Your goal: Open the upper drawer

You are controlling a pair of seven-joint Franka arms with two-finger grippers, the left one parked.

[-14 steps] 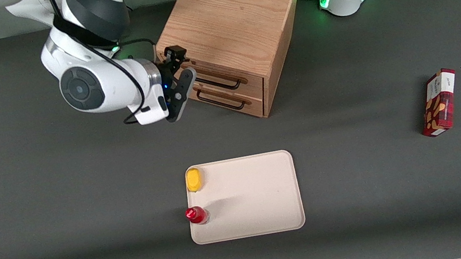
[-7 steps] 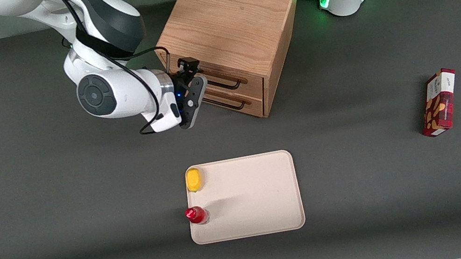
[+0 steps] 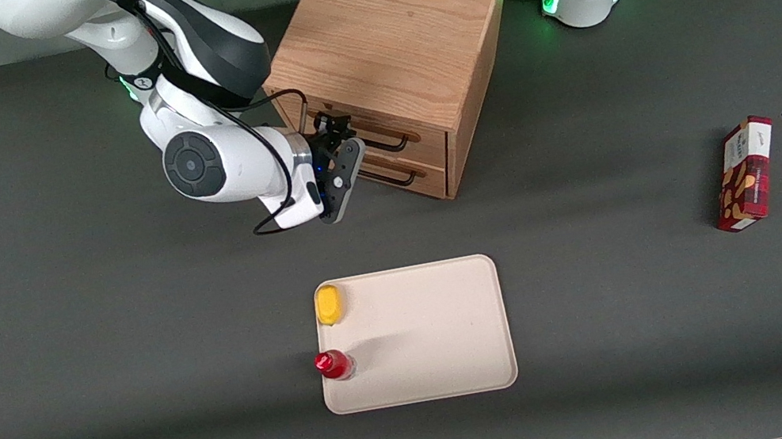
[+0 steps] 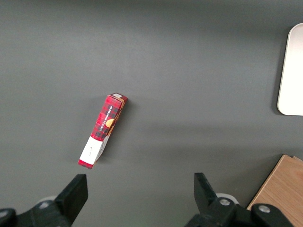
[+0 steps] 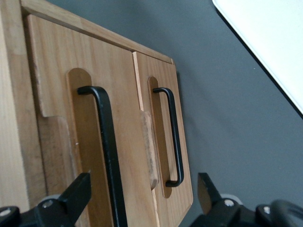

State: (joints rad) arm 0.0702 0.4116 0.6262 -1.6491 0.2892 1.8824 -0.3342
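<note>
The small wooden cabinet [image 3: 397, 25] stands on the dark table with its two drawer fronts turned toward the working arm. The upper drawer [image 3: 424, 135] is light oak with a thin black wire handle [image 3: 387, 144] and looks closed. It also shows in the right wrist view [image 5: 57, 94] with its handle [image 5: 106, 151]. The lower drawer's handle [image 5: 174, 137] lies beside it. My gripper [image 3: 349, 153] is open right in front of the drawer fronts, its fingers [image 5: 78, 194] spread wide on both sides of the two handles [image 5: 142, 194]. It holds nothing.
A beige tray [image 3: 427, 334] lies nearer the front camera, with a yellow item [image 3: 329, 304] and a red bottle [image 3: 333, 364] at its edge. A red snack box [image 3: 745, 173] lies toward the parked arm's end, also in the left wrist view [image 4: 102, 130].
My gripper has moved along the cabinet toward the drawer handles and closer to the drawer fronts. The drawers have not moved.
</note>
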